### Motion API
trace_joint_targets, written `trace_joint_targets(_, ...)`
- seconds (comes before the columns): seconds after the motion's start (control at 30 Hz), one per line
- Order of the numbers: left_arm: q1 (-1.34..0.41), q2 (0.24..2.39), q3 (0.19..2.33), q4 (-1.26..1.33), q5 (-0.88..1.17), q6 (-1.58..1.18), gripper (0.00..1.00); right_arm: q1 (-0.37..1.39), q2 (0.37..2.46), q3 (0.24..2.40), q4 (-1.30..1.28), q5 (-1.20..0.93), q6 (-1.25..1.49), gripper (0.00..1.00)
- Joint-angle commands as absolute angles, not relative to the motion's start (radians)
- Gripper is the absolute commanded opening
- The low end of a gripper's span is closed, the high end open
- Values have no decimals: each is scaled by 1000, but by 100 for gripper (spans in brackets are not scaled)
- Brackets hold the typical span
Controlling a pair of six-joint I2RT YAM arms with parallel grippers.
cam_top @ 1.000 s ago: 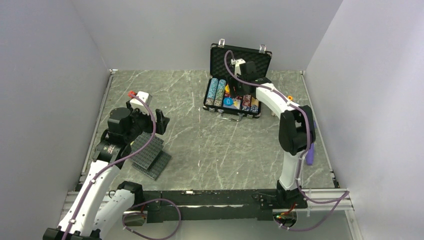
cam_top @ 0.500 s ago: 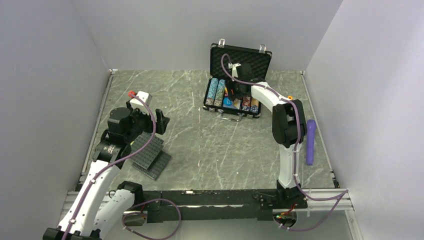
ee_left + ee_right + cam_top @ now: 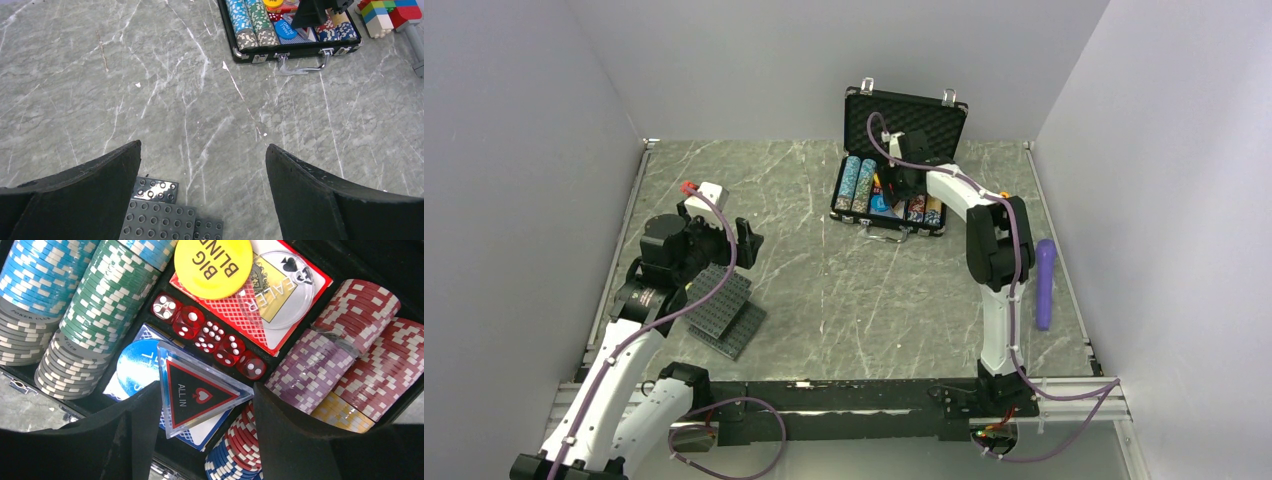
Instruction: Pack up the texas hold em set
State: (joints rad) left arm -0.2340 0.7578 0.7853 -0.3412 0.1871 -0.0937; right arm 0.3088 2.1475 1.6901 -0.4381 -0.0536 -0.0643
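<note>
Poker case (image 3: 929, 112): black, lid standing open, sitting at upper centre of the top view, on the grey marbled surface (image 3: 844, 290). The tray is carrying a blue chip row (image 3: 45, 275), a green chip row (image 3: 107, 295), a line of red dice (image 3: 210, 337), and a yellow BIG BLIND button (image 3: 212, 260) lying on a red-backed card deck (image 3: 240, 315).

Right hand (image 3: 206, 390): reaching into the case, pinching the triangular ALL IN button (image 3: 192, 395) between its fingers.

Left hand (image 3: 202, 160): fingers spread wide, hovering over dark grey studded plates (image 3: 165, 215) at lower left.

Toy-block figure (image 3: 387, 15): lying just right of the case.
</note>
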Motion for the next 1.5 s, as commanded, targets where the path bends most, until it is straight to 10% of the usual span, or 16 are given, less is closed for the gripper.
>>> trace_joint_targets(0.0,-230,757,792,-305,204,-94,98,307,2152,1741,-440,-58,-84,44)
trace_joint_targets(0.47,-230,756,792,-305,201,-94,98,308,2146,1742,-441,-67,-101,77)
trace_joint_targets(1.47,-230,746,791,-306,187,-88,98,282,1858,1935,-440,-230,-88,82)
